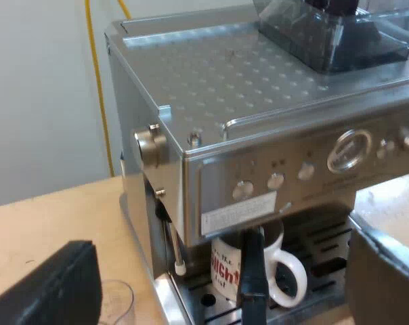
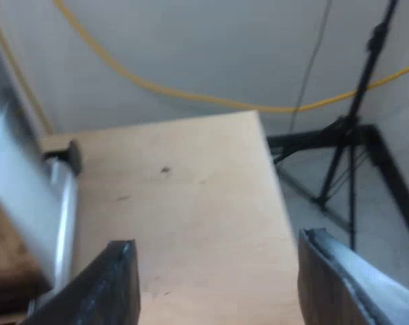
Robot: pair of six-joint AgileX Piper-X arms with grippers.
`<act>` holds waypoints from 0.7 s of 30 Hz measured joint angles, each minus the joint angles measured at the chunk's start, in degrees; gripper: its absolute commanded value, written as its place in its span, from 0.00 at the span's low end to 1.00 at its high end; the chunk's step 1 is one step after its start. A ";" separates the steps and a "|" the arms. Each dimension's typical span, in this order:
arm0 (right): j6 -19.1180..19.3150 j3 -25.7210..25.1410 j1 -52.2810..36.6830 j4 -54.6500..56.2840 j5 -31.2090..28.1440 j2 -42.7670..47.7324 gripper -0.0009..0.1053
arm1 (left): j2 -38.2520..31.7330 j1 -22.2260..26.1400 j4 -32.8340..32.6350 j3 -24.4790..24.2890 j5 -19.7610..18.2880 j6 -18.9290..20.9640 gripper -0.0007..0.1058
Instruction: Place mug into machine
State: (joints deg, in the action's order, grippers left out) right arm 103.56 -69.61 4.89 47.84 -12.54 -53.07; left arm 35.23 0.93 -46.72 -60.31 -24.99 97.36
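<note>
Left gripper [image 1: 219, 271] standing wide, holding nothing, apart from mug [image 1: 225, 263]. Mug sitting upright on drip tray [image 1: 326, 247] under espresso machine [image 1: 259, 88] front; placement looking done. Right gripper [image 2: 217, 244] hanging wide, empty, over table [image 2: 191, 176], likely out of way.

The espresso machine [image 1: 259, 88] is brushed metal, its bean hopper [image 1: 326, 37] smoky plastic, the mug [image 1: 223, 271] glossy white.

Place: a lab or test room, by the look of it.
Table: a bare, pale wooden table [image 2: 204, 203], and the espresso machine [image 1: 259, 101] stands on it.
Wall: a plain white wall [image 2: 211, 47], and there's a yellow cable [image 2: 191, 97] slung loose across it.
Floor: a grey floor [image 2: 384, 230], with a black tripod stand [image 2: 345, 125] planted just past the table's edge.
</note>
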 measured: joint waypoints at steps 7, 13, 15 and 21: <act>3.23 0.90 -1.36 1.14 1.85 7.00 0.51 | -4.30 0.00 -1.25 0.00 1.77 -0.23 0.70; 3.53 5.52 -1.36 1.13 1.96 15.71 0.51 | -10.22 0.00 -1.96 0.00 4.47 -0.23 0.70; 3.53 7.73 -1.36 1.25 2.19 20.23 0.51 | -13.12 0.00 -2.79 0.00 4.60 -0.23 0.70; 3.53 11.79 -1.36 2.42 3.11 30.03 0.51 | -20.67 0.00 -2.93 2.75 4.60 -0.23 0.70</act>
State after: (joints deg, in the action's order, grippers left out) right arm 107.09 -57.82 3.53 50.26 -9.43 -23.04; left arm 14.56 0.93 -49.65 -57.55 -20.39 97.13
